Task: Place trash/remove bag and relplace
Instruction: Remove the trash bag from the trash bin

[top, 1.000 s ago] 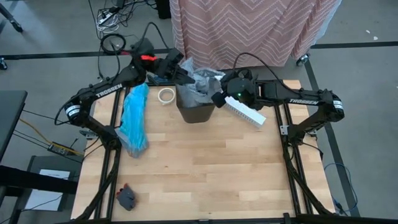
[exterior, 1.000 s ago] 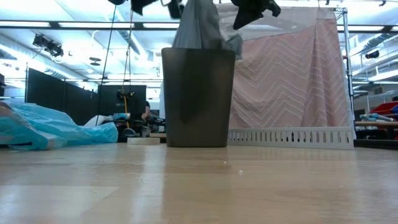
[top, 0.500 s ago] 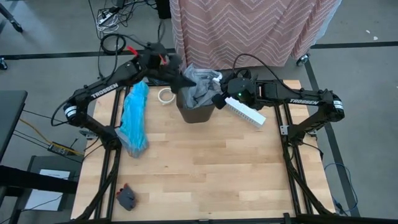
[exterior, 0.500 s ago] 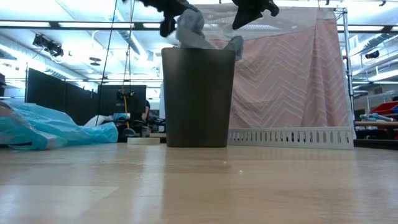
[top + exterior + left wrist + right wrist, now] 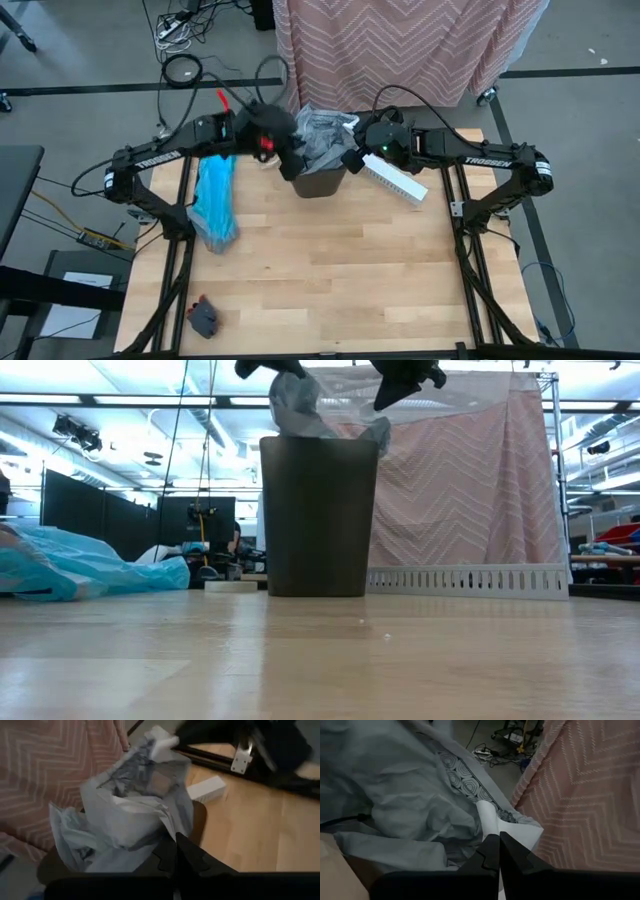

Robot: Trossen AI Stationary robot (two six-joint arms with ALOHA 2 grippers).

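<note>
A dark bin (image 5: 320,180) stands at the table's far middle, lined with the crinkly light grey bag (image 5: 325,135), whose top is gathered above the rim (image 5: 296,402). My left gripper (image 5: 295,158) is at the bin's left rim, shut on the bag. My right gripper (image 5: 352,155) is at the bin's right rim, shut on the bag's other side. The turquoise-blue bag (image 5: 215,195) lies flat on the table left of the bin. No loose trash shows. My left gripper pinches a gathered bunch of the grey bag's top (image 5: 162,827) between its two shut fingers, on the bin's left side. The plastic rises above the bin's rim toward the gripper (image 5: 270,368), and the rest stays inside the bin. My right gripper pinches a pale strip at the bag's top edge (image 5: 488,822) between its two shut fingers, on the bin's right side. It stands above the rim (image 5: 405,376), and the bag hangs slack below it into the bin.
A long white box (image 5: 395,180) lies just right of the bin, under my right arm. A small dark object (image 5: 203,317) lies at the near left corner. A pink zigzag cloth (image 5: 400,45) hangs beyond the far edge. The table's near half is bare wood.
My left gripper has come down at the bin's left rim, keeping hold of the grey bag. The bag's raised top has come down and now stands lower above the rim.
</note>
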